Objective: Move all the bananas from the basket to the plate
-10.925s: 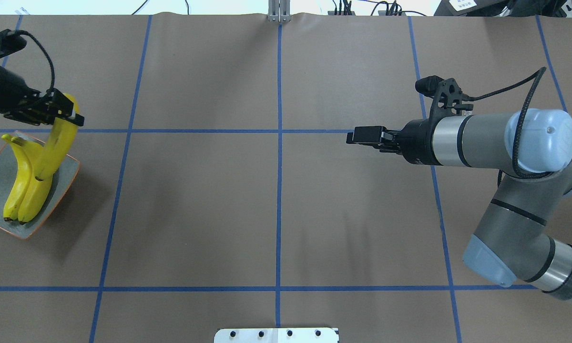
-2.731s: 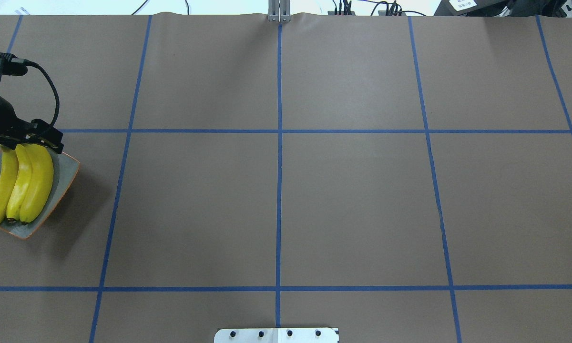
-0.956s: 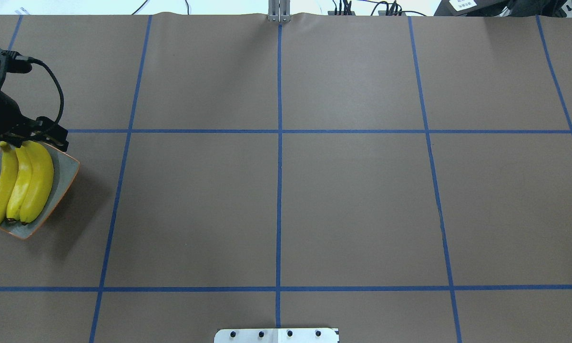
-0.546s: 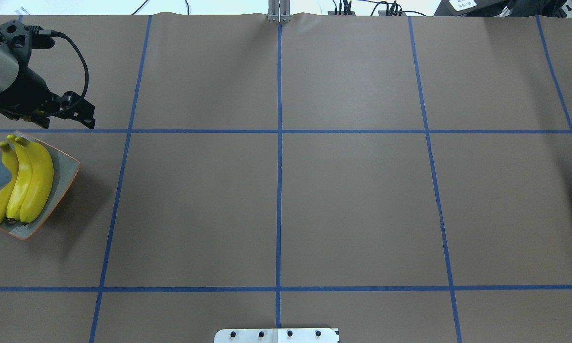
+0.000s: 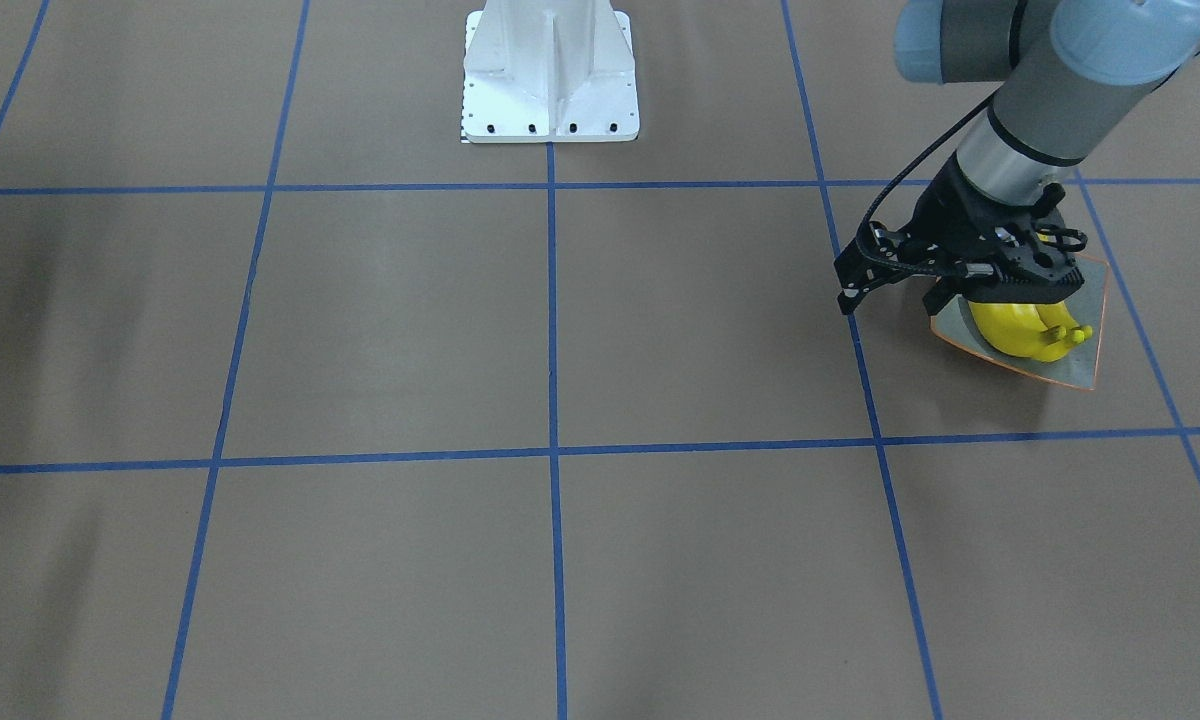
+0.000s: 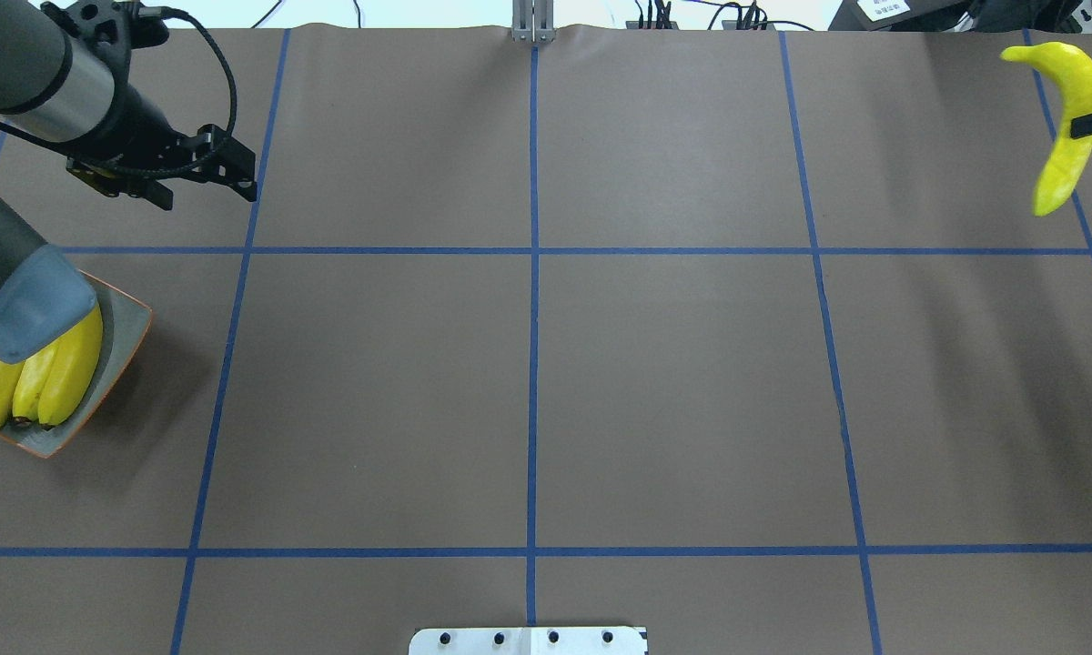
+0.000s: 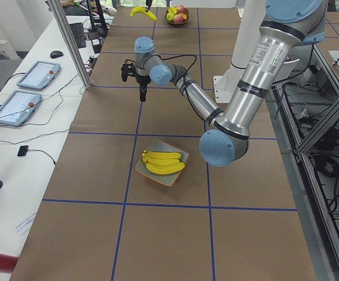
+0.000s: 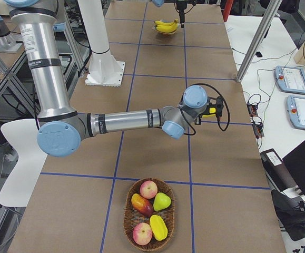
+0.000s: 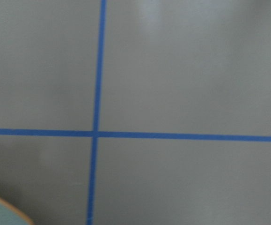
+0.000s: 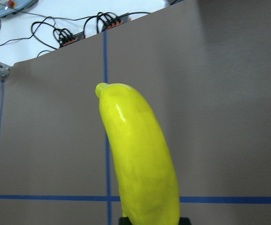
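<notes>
Six cameras, one brown blue-gridded table (image 6: 373,382).
Overhead looks down from behind, front faces it steeply, end views look along; the right wrist view sits close on a bright yellow banana (image 10: 140,159). Fixed views share the square grey orange-rimmed plate (image 6: 126,323).

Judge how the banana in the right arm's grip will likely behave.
Probably stiff: the banana holds its curve though held only mid-length. Likely slippery: its skin looks smooth and glossy. It might pivot in the jaws, gripped at one narrow spot.
</notes>
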Robot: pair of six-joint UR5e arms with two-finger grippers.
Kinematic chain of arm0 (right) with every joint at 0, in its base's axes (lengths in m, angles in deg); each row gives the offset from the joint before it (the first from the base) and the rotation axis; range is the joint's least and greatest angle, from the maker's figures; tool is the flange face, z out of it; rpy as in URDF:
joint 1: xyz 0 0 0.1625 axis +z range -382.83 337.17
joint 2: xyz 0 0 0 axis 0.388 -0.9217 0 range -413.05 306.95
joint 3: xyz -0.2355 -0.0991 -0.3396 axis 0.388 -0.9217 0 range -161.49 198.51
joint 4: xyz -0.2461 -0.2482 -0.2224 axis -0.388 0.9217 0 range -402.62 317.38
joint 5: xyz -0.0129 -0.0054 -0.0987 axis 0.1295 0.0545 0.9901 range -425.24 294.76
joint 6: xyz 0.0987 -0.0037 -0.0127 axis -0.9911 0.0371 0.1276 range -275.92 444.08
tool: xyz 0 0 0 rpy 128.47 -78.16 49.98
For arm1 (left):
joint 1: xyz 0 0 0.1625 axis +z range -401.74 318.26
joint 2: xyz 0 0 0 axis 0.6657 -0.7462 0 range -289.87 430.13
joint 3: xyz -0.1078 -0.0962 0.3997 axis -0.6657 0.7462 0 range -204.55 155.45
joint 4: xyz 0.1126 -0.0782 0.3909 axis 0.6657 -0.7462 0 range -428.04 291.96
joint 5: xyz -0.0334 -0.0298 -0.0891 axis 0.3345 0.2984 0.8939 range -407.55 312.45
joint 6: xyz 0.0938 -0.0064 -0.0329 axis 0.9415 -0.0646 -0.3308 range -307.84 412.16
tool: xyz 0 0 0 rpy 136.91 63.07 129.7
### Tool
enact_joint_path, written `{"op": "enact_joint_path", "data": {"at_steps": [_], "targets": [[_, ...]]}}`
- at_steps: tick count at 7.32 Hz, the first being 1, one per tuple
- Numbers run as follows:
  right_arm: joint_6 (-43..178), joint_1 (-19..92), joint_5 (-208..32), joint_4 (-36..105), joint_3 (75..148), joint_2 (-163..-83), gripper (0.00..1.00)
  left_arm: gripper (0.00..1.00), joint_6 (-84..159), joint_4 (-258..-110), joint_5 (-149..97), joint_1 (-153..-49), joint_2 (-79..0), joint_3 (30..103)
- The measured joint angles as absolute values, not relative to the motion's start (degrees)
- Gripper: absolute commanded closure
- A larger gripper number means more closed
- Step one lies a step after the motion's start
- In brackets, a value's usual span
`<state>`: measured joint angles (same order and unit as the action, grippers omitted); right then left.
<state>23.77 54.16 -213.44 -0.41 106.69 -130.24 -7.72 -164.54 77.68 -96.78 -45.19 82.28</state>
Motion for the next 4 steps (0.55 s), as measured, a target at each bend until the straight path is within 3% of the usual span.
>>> {"op": "enact_joint_path", "data": {"at_steps": [4], "targets": [[3.3,33.4,-195.7,-0.3,113.4,-120.0,1.0,0.01,-19.7,-171.6,77.6,-93.1,-51.3,78.3]]}}
